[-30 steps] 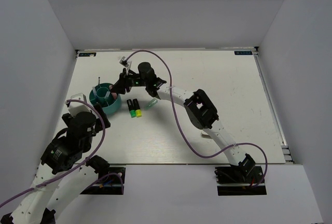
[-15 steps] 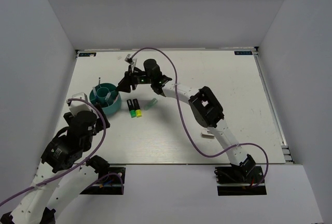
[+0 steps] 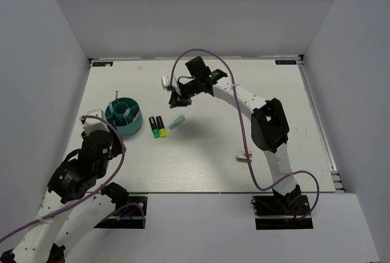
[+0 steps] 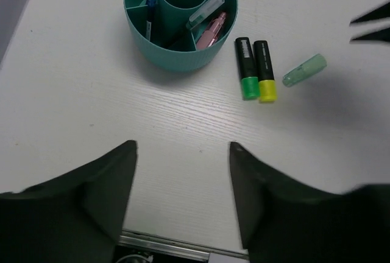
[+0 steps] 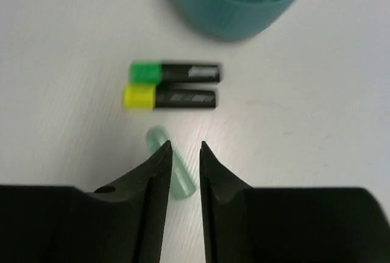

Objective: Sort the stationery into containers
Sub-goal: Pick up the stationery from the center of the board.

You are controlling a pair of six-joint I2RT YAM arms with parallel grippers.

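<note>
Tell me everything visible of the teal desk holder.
The teal desk holder is round, short-walled and plastic-looking, with a central tube and dividers forming outer compartments. It stands upright on the white table. A blue pen stands in one compartment; a clear-capped pen and a pink marker lean in others. Two black markers lie beside it, close together.

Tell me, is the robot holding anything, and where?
Nothing. The left gripper and right gripper are empty; the pale green marker lies on the table.

Overhead camera, two down-facing wrist cameras; black markers [image 3: 156, 125] in all.
</note>
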